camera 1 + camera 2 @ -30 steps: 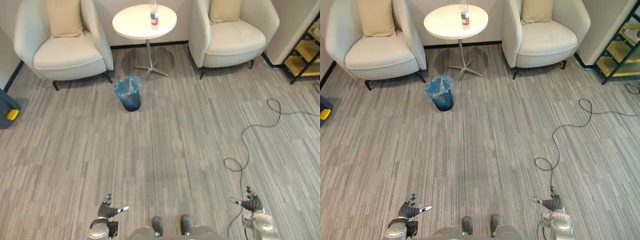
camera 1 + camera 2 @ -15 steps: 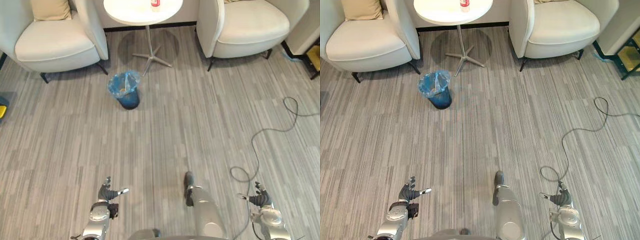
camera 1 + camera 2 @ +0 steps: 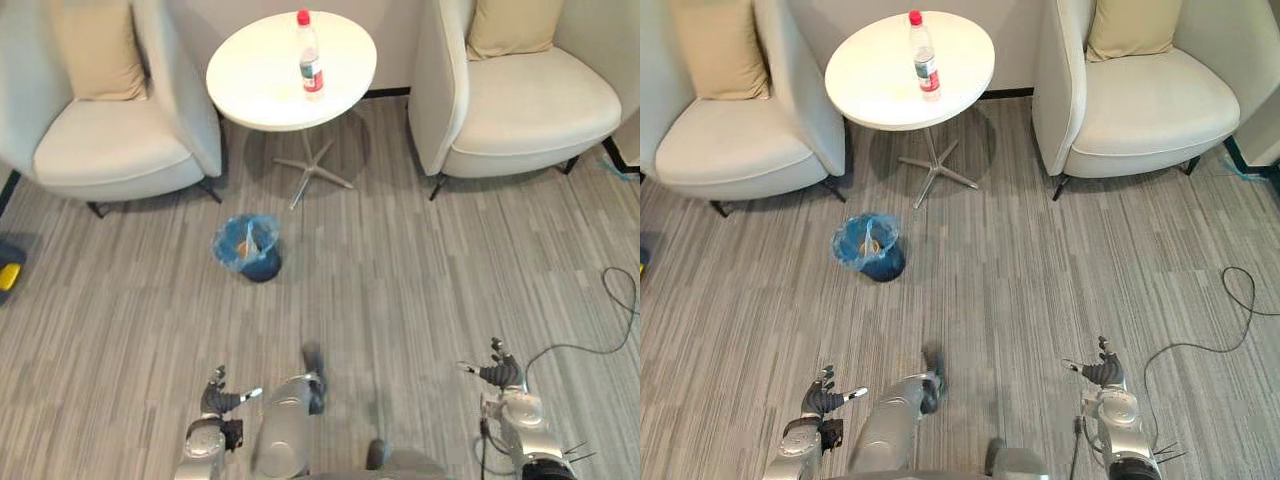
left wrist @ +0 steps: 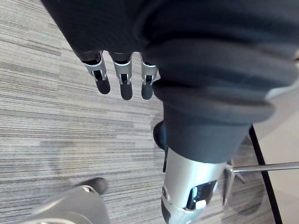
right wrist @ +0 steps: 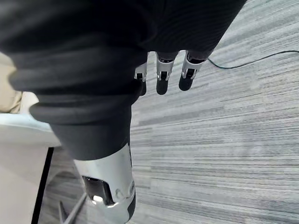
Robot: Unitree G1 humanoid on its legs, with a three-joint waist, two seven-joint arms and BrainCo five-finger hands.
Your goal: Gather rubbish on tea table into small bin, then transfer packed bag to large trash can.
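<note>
Bottle (image 3: 309,58) upright, on tea table (image 3: 258,82)

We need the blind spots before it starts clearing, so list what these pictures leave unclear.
1. Bin, both eye views: something tan lies in its blue bag, too small to identify.
2. Bottle on the table, both eye views: too small to tell how full it is.
3. Yellow and dark object, left eye view: cut off by the left edge.
</note>
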